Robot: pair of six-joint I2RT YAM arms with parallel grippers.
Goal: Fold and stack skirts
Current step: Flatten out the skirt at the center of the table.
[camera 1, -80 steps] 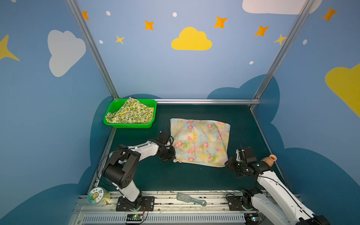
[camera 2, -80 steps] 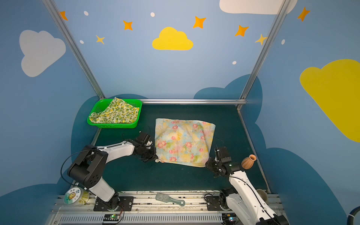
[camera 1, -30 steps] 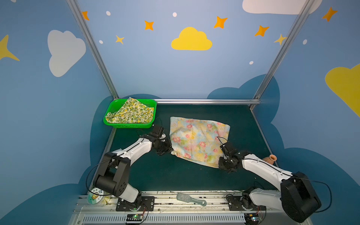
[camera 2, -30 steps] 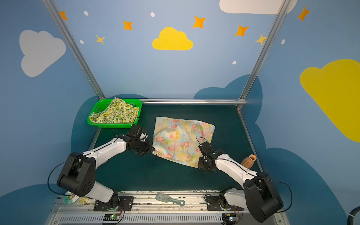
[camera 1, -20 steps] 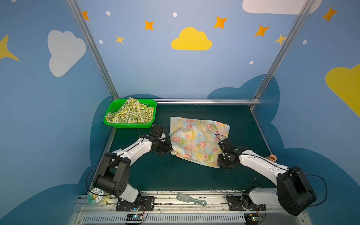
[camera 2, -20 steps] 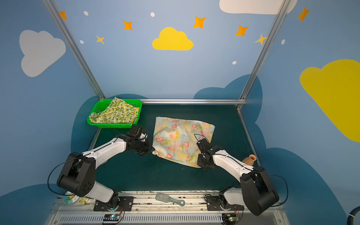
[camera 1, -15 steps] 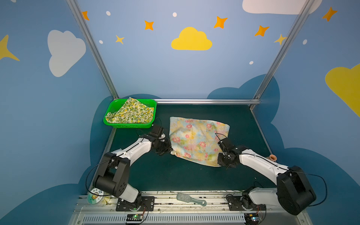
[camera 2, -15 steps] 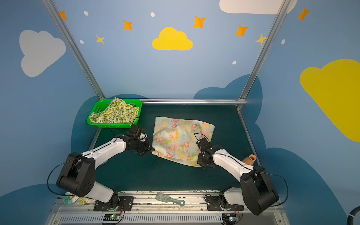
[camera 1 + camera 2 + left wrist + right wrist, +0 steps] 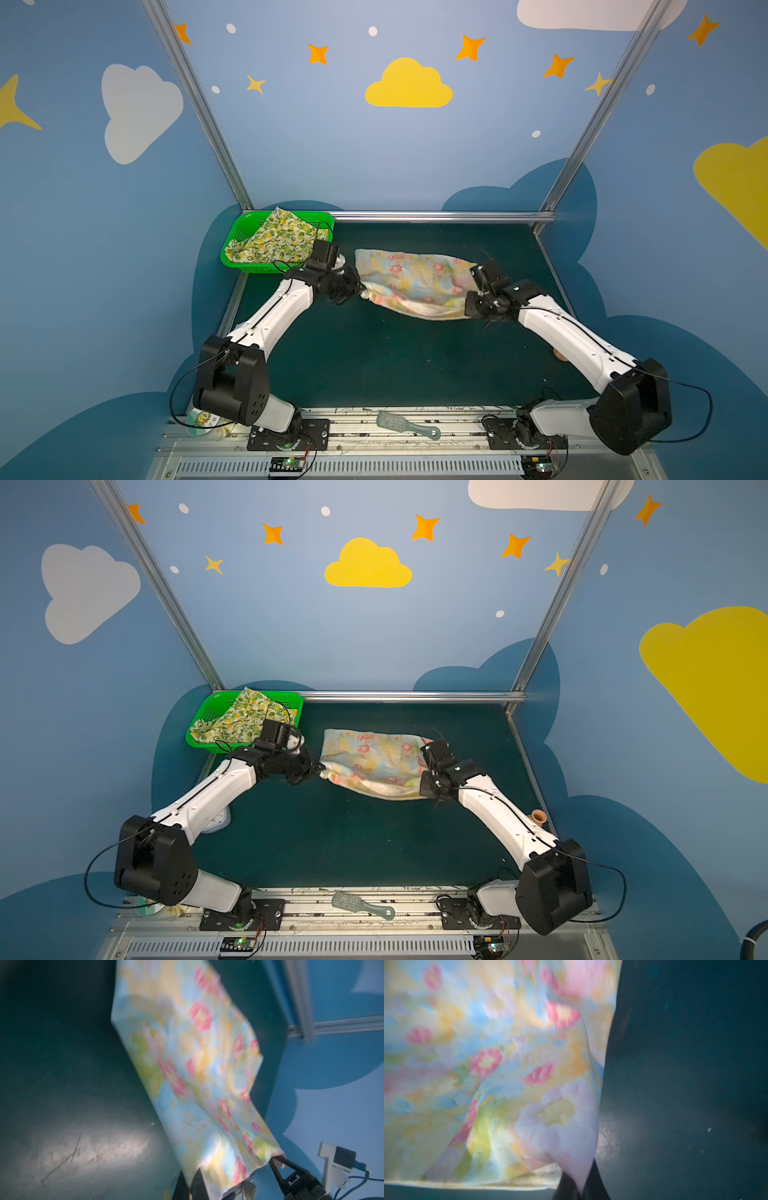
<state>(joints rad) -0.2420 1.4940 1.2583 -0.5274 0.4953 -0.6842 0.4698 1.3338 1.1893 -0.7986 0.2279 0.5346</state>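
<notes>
- Grips left near corner of flowered skirt (image 9: 409, 276) with left fingers (image 9: 278, 1168) clenched
- Pinches its right near corner with right fingers (image 9: 600, 1188) clamped on cloth
- Holds near edge above worktop (image 9: 395, 357), far edge resting on it
- Shows lemon skirt (image 9: 274, 243) heaped in green basket (image 9: 245, 267), far left

Both wrist views are blurred, so the print of the floral skirt (image 9: 187, 1064) is smeared and its seams cannot be read. In the right wrist view the picture's edge cuts off the right gripper (image 9: 579, 1188); only two dark finger stubs show. In both top views the tips of the left gripper (image 9: 357, 286) are buried in cloth. The right arm (image 9: 573, 332) hides most of the vase (image 9: 559, 354) at the right edge of the table (image 9: 374, 365). Under the left arm (image 9: 199, 800) lies a white thing (image 9: 218, 821) that I cannot identify.
</notes>
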